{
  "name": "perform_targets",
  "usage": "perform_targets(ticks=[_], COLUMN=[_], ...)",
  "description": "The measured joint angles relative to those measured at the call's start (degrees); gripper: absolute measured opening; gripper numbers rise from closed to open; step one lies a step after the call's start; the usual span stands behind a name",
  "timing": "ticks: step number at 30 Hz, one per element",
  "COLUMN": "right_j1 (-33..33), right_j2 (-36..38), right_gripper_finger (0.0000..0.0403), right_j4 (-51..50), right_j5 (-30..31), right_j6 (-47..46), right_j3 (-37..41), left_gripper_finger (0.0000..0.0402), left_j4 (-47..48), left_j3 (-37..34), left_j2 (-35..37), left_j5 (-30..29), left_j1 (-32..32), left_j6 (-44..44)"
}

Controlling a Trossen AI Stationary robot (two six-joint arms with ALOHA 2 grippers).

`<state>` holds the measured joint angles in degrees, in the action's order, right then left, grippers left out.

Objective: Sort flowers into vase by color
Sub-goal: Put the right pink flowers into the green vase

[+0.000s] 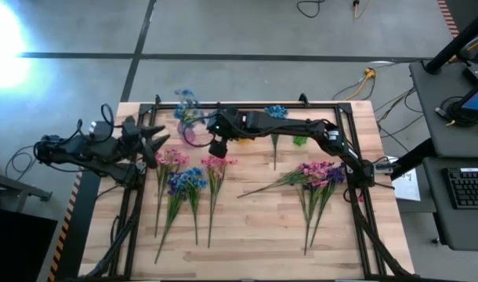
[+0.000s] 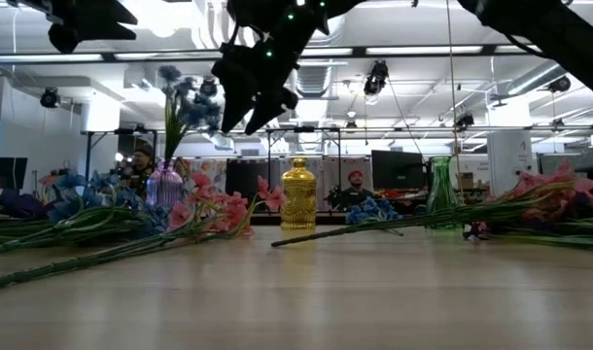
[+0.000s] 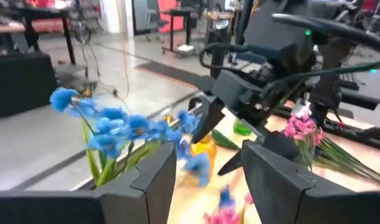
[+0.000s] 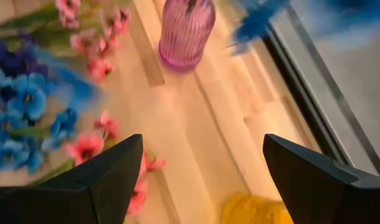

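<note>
Pale wooden planks form the surface [image 1: 255, 227] from above, strewn with thin-stemmed sprigs: pink flowers [image 1: 170, 159] and blue flowers [image 1: 187, 180] at left, a pink-and-purple bunch [image 1: 320, 173] at right. Right tool [image 1: 218, 147] stretched across toward the ribbed pink glass vase [image 1: 193, 131] holding blue blossoms; left tool [image 1: 154, 139] waiting at the left edge, fingers apart.

Seen level: pink vase [image 2: 164, 188] with tall blue sprig [image 2: 188, 102], bumpy gold bottle-shaped vase [image 2: 297, 194], slim green vase [image 2: 442, 192], stems lying flat.

Left wrist: dark blocky fingers [image 3: 154, 180] spread, blurred blue blossoms [image 3: 115, 127] beyond.

Right wrist: wedge-shaped fingers [image 4: 109, 171] spread wide, empty, above bare wood near the fluted vase [image 4: 185, 31].
</note>
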<state>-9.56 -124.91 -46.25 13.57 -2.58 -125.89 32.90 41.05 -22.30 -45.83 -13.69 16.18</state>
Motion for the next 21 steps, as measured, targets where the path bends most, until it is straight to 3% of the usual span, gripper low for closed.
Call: perform_targets(ticks=[6,9,21], right_j1=[1.1,1.8,4.8], right_j2=[0.1,0.1,2.1], right_gripper_finger=[0.0325,0.0325,0.0325], right_j4=[0.1,-1.1,-14.9], right_j5=[0.0,0.0,1.6], right_j6=[1.3,1.5,-2.3], right_j3=[0.0,0.0,0.0], left_gripper_finger=[0.0168,0.0168,0.0168], left_j4=[5.8,6.6,8.5], left_j3=[5.6,6.9,2.4], left_j2=[-1.8,-2.6,-8.2], left_j5=[0.2,3.4,16.8], left_j1=[0.0,0.0,-0.5], left_j6=[5.0,6.0,20.1])
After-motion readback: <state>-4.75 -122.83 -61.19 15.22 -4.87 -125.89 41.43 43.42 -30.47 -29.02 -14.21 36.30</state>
